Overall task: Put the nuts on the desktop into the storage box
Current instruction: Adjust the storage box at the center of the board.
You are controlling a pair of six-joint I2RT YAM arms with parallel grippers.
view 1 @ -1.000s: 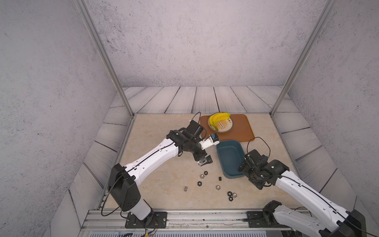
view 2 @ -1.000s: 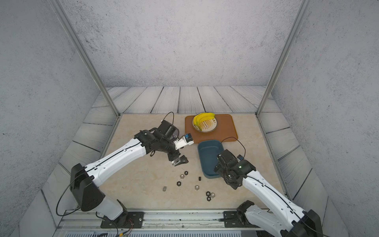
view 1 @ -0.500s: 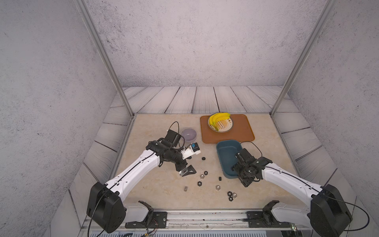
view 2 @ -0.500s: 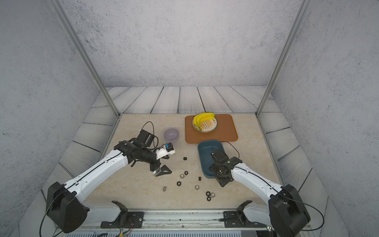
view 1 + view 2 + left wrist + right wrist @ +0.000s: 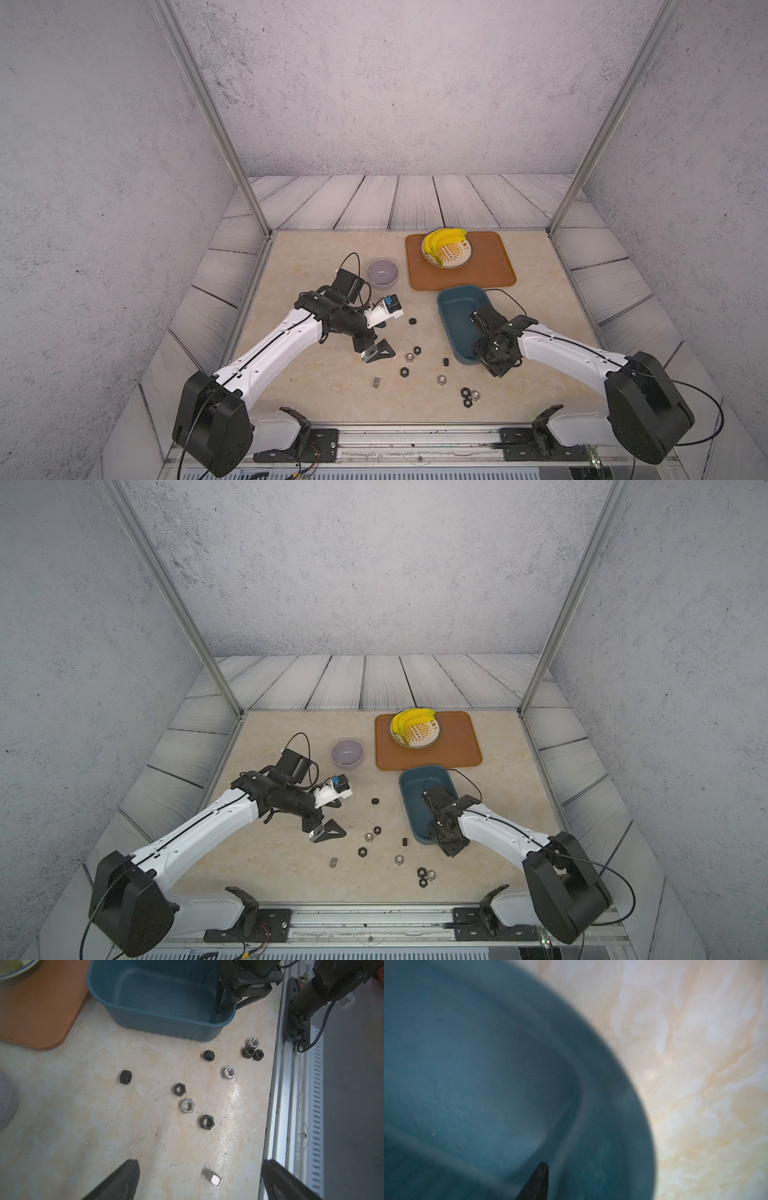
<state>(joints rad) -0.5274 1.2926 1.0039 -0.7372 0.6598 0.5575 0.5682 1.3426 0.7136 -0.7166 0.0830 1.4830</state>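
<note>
Lying outside the storage box, nuts dot the desktop; left fingers spread, right fingers unclear.

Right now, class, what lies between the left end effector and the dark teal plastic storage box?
Black and silver hexagonal metal nuts on the beige desktop; see the left wrist view.

Left arm, right arm: white link shells, black joints and bases. Black cable loop at wrist. Left gripper: black triangular jaws; blue-capped white bracket at 12 o'clock.
</note>
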